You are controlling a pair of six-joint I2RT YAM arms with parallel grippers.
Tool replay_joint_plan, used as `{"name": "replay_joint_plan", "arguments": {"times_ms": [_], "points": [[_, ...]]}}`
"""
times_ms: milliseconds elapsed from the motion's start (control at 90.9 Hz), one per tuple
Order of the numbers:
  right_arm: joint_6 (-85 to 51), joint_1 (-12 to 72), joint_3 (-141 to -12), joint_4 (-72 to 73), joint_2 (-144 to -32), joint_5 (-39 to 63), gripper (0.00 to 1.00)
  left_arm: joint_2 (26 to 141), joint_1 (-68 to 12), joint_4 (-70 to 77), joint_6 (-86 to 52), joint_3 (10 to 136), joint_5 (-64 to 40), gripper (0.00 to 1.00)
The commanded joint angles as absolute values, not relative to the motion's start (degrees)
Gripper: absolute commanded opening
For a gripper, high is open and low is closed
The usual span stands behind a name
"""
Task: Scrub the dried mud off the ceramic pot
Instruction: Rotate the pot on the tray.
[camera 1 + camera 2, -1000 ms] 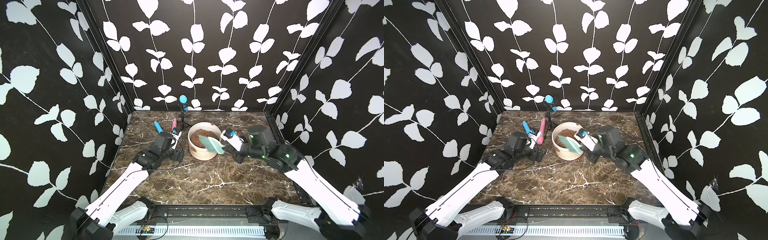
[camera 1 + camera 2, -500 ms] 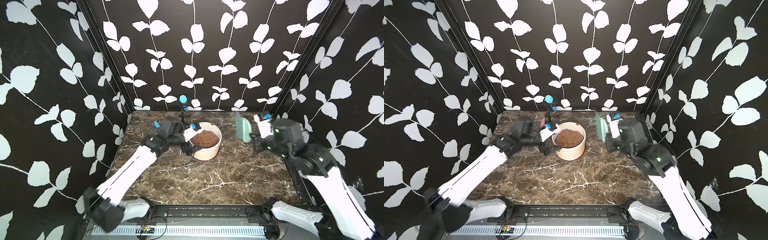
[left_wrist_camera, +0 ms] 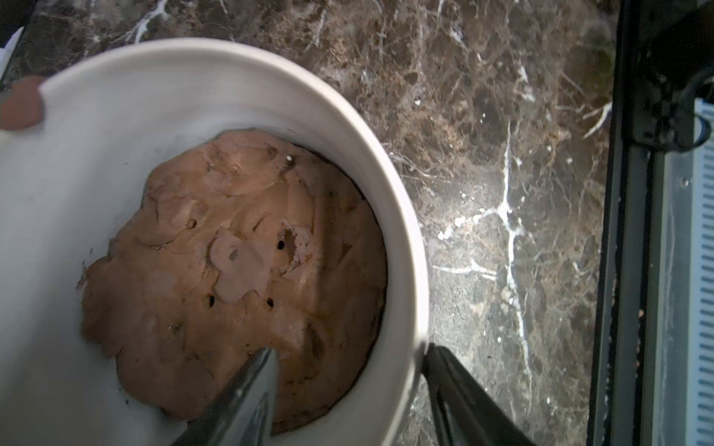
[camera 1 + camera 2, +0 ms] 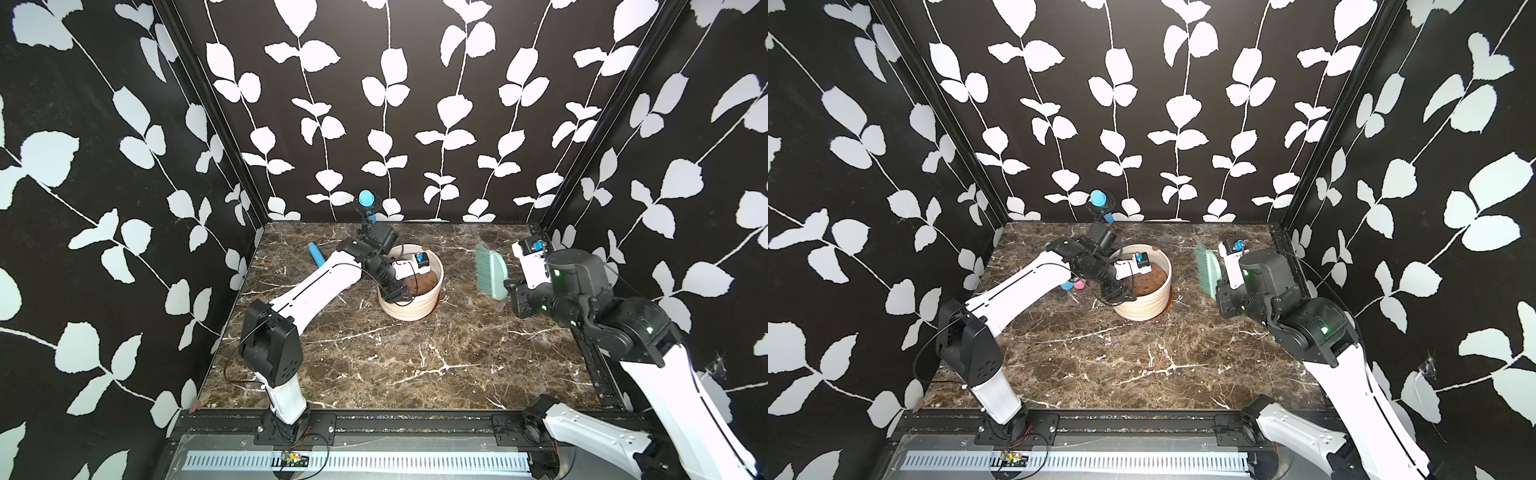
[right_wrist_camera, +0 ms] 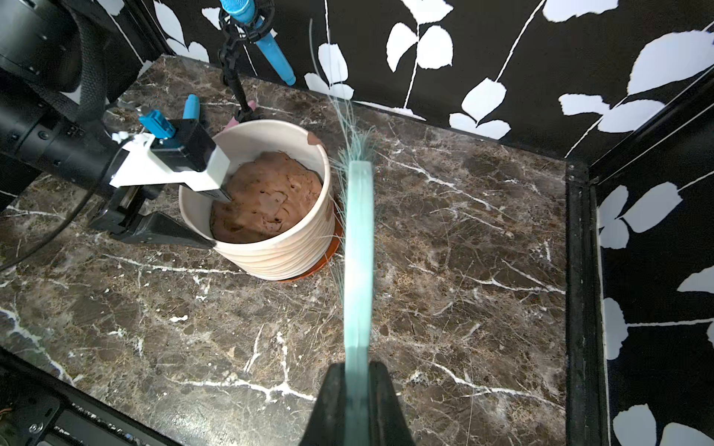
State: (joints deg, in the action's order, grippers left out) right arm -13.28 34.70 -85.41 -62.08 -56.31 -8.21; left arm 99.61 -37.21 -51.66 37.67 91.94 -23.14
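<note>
1. A robot lab test cell, not a lived-in room; the left arm (image 4: 316,291) and the right arm (image 4: 665,395) are bolted to a black mounting rail (image 4: 415,424) at the front edge.
2. Printed leaf-pattern panels (image 4: 395,104) close in three sides, joined by black frame posts (image 4: 214,112); they stand as a backdrop around a marble-look tabletop (image 4: 415,365).
3. A blue microphone (image 4: 366,198) on a small stand sits at the back; a slotted cable duct (image 4: 374,461) with loose wiring runs below the rail.

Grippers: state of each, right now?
Left gripper: open, jaws astride the wall of the ceramic pot.
Right gripper: shut on the teal brush, away from the pot.
</note>
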Motion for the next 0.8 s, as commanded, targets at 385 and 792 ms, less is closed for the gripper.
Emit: {"name": "replay_joint_plan", "arguments": {"times_ms": [385,792], "points": [[-12.44,34.37,-81.74,-55.17,-56.59,-4.64,0.0,104.03,-42.79,-58.75,37.03,96.98,-14.23,0.02],[13.32,34.37,-64.59,-39.6,-44.09,-18.22,0.0,99.42,-47.87,-42.58,12.71,92.66,-2.16,0.0]]}}
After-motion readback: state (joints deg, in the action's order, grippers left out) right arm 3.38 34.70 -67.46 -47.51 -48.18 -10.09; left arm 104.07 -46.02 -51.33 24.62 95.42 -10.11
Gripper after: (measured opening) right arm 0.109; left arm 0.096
